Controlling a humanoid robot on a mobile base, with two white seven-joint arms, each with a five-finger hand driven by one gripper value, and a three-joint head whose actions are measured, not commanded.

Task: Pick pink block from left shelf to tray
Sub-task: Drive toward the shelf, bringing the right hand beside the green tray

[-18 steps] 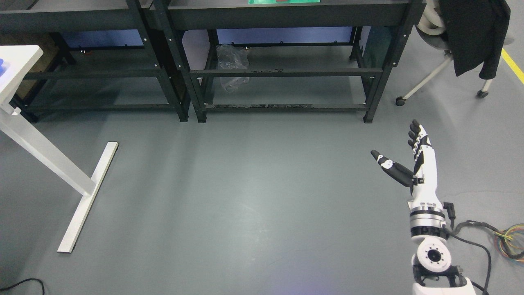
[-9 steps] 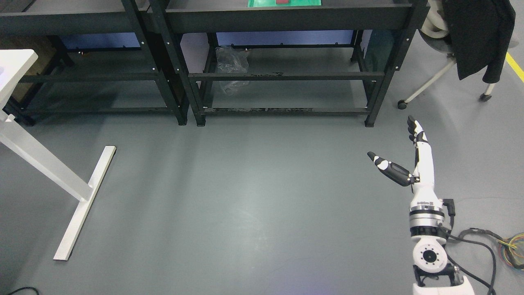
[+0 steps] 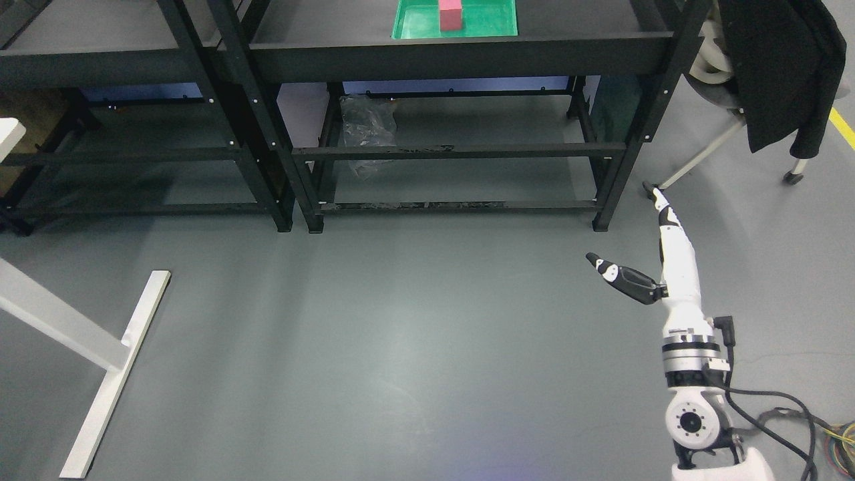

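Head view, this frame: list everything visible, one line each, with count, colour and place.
pink block: 1, pink, in the tray.
tray: 1, green, top of the right-hand rack.
racks: 2, black, side by side across the top.
plastic bag: 1, clear, under the right-hand rack.
table leg: 1, white, lower left.
chair with jacket: 1, white chair, black jacket, upper right.
cables: bundle, multicoloured, lower right.
floor: grey.
right robot hand: 1, white and black, lower right, fingers spread, holding nothing.

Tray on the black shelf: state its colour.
The tray is green, with the pink block standing in it; the head view is the only one showing it.
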